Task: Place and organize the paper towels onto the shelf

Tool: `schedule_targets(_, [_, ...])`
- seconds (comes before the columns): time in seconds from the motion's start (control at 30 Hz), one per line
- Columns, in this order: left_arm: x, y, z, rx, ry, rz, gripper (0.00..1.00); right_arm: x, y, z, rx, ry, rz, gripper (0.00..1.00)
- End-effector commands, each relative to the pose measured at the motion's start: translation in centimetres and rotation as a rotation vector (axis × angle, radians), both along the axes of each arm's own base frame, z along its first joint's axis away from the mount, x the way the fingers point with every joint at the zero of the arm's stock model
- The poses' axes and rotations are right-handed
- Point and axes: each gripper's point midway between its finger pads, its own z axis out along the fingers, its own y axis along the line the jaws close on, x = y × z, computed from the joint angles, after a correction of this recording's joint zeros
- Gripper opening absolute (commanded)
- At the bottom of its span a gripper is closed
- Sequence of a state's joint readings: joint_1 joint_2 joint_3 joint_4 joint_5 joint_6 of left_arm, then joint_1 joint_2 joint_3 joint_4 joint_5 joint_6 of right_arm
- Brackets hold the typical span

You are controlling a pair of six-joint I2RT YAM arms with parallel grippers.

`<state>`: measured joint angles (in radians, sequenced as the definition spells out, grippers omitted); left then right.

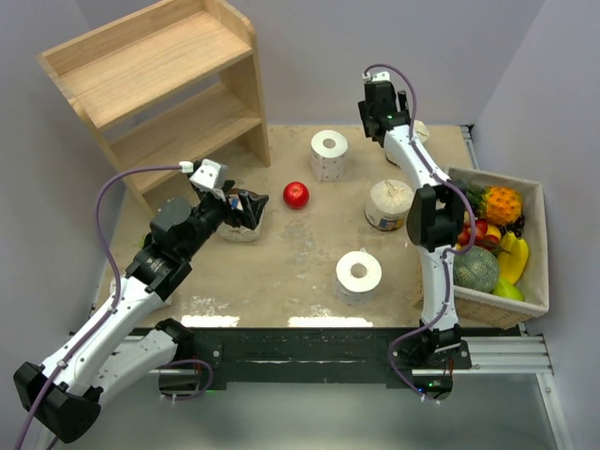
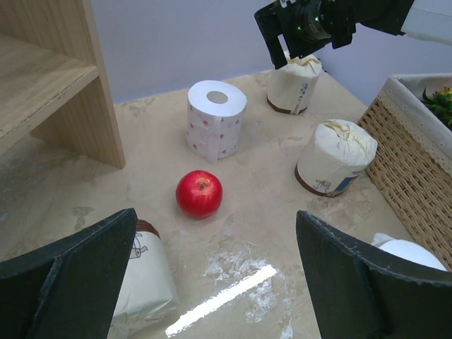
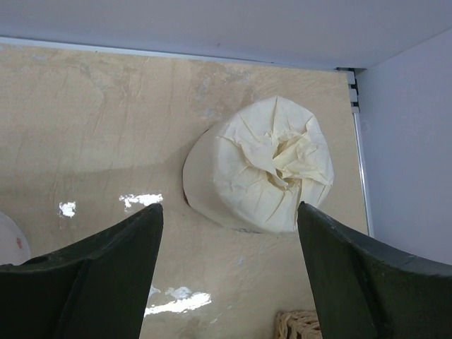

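- A beige marbled tabletop point(image 1: 300, 258) is being enclosed by pale grey walls point(image 1: 375, 37).
- Light is being reflected as white glare patches point(image 1: 328, 322) near its front edge.

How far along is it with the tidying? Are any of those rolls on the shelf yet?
Nothing is done: the shelf shows no rolls. In hand: the open left gripper hovers over a wrapped roll, the open right gripper over the corner wrapped roll. Left: all five rolls in view, also a third wrapped roll and two bare white rolls, sit on the table.
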<state>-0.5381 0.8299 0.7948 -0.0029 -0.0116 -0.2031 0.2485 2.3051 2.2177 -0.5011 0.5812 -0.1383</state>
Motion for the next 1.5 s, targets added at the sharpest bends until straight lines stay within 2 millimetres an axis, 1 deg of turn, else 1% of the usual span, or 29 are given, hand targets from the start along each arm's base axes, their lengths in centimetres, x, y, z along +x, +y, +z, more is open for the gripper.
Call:
schedule_targets(0.0, [-0.5, 0.1, 3.8, -0.065, -0.083, -0.005, 1.0, 0.6, -0.6, 1.1, -0.07, -0.016, -0.034, 0.8])
schedule_targets(0.23, [-0.7, 0.0, 4.3, -0.08, -0.091, -0.011, 1.0, 0.6, -0.3, -1.9, -0.074, 0.047, -0.037, 0.77])
schedule_targets(0.3, [-0.9, -0.3, 4.2, -0.082, -0.089, -0.034, 1.0, 0.8, -0.9, -1.9, -0.094, 0.048, -0.056, 0.77])
schedule_targets(0.33, [-0.9, -0.3, 4.2, -0.084, -0.089, -0.034, 1.0, 0.9, -1.1, -2.6, -0.102, 0.057, -0.061, 0.77])
schedule_targets(0.4, [-1.0, -0.4, 4.3, -0.087, -0.088, -0.039, 1.0, 1.1, -1.2, -2.3, -0.105, 0.051, -0.067, 0.77])
schedule_targets(0.43, [-1.0, -0.4, 4.4, -0.089, -0.091, -0.04, 1.0, 1.2, -1.3, -2.6, -0.11, 0.055, -0.069, 0.77])
schedule_targets(0.53, [-1.1, -0.4, 4.5, -0.093, -0.093, -0.042, 1.0, 1.4, -1.5, -3.7, -0.126, 0.071, -0.076, 0.77])
schedule_targets(0.57, [-1.2, -0.4, 4.6, -0.094, -0.097, -0.044, 1.0, 1.4, -1.7, -4.5, -0.142, 0.088, -0.078, 0.77])
schedule_targets(0.67, [-1.2, -0.4, 4.6, -0.095, -0.096, -0.044, 1.0, 1.3, -2.3, -5.0, -0.171, 0.098, -0.096, 0.78])
schedule_targets(0.7, [-1.2, -0.4, 4.5, -0.094, -0.095, -0.042, 1.0, 1.4, -2.8, -5.3, -0.173, 0.104, -0.102, 0.78])
schedule_targets(0.77, [-1.2, -0.4, 4.6, -0.096, -0.095, -0.044, 1.0, 1.5, -3.1, -5.3, -0.17, 0.101, -0.104, 0.79])
schedule_targets(0.8, [-1.2, -0.4, 4.6, -0.096, -0.095, -0.045, 1.0, 1.5, -3.6, -5.3, -0.17, 0.103, -0.112, 0.79])
schedule_targets(0.9, [-1.2, -0.5, 4.6, -0.097, -0.095, -0.05, 1.0, 1.5, -4.4, -5.5, -0.166, 0.107, -0.116, 0.8])
schedule_targets(0.97, [-1.3, -0.5, 4.7, -0.099, -0.097, -0.05, 1.0, 1.7, -4.4, -5.2, -0.156, 0.097, -0.104, 0.82])
schedule_targets(1.0, [-1.3, -0.5, 4.7, -0.097, -0.098, -0.051, 1.0, 1.7, -4.2, -5.6, -0.15, 0.105, -0.083, 0.82])
schedule_targets(1.03, [-1.3, -0.5, 4.7, -0.097, -0.098, -0.051, 1.0, 1.8, -4.1, -4.9, -0.148, 0.091, -0.075, 0.82])
schedule_targets(1.13, [-1.2, -0.4, 4.6, -0.093, -0.097, -0.045, 1.0, 2.1, -3.8, -4.1, -0.133, 0.061, -0.056, 0.83])
schedule_targets(1.33, [-1.0, -0.5, 4.3, -0.087, -0.088, -0.045, 1.0, 3.0, -4.4, -1.7, -0.143, -0.026, -0.101, 0.87])
schedule_targets(1.47, [-0.9, -0.6, 4.1, -0.086, -0.084, -0.046, 1.0, 3.4, -5.1, -1.6, -0.171, -0.039, -0.13, 0.9])
